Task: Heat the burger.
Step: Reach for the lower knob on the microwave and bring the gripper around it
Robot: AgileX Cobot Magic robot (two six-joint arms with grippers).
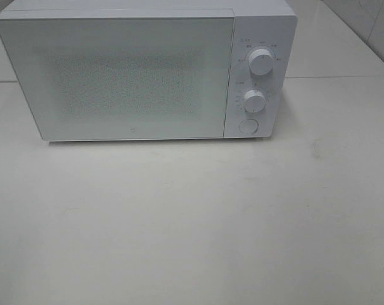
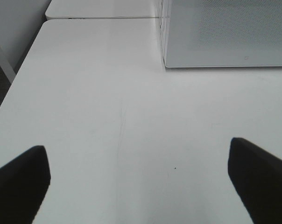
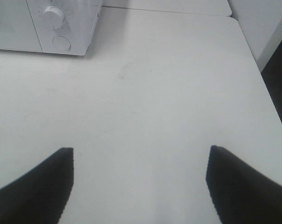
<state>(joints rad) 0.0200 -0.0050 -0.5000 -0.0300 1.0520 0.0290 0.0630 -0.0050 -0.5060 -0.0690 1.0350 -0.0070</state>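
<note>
- Table (image 1: pixel 192 241), white and broad, fills the near ground, with nothing on it from the front edge up to the oven; a second tabletop butts against it along a seam behind
- Microwave (image 1: pixel 135 70), also white, stands at the back of the table with its long side running across, its face turned to the arms
- Its door (image 1: pixel 116 76) is closed, and the speckled panel lets nothing show through
- As for the burger, I can't find it in any view: it is not on the table and not in either gripper; it may sit behind that door, but I can't tell, so its direction from the jaws and its long axis stay unknown
- Left gripper (image 2: pixel 136 156): dark fingers (image 2: pixel 19 182) spread wide with only tabletop between them; the oven's left front corner lies ahead, well apart
- Right gripper (image 3: pixel 140 151): likewise spread and empty, looking toward the control panel; neither arm shows in the high view
- Upper dial (image 1: pixel 262 61) and lower dial (image 1: pixel 255 100) sit one above the other on that panel
- Round button (image 1: pixel 247 126) sits below them, on the right arm's side; if it frees the door, as I'd guess, the right jaws look the nearer
- Small grey marks ring both dials and a tiny mark sits low on the door, all too small to read; no brand can be made out
</note>
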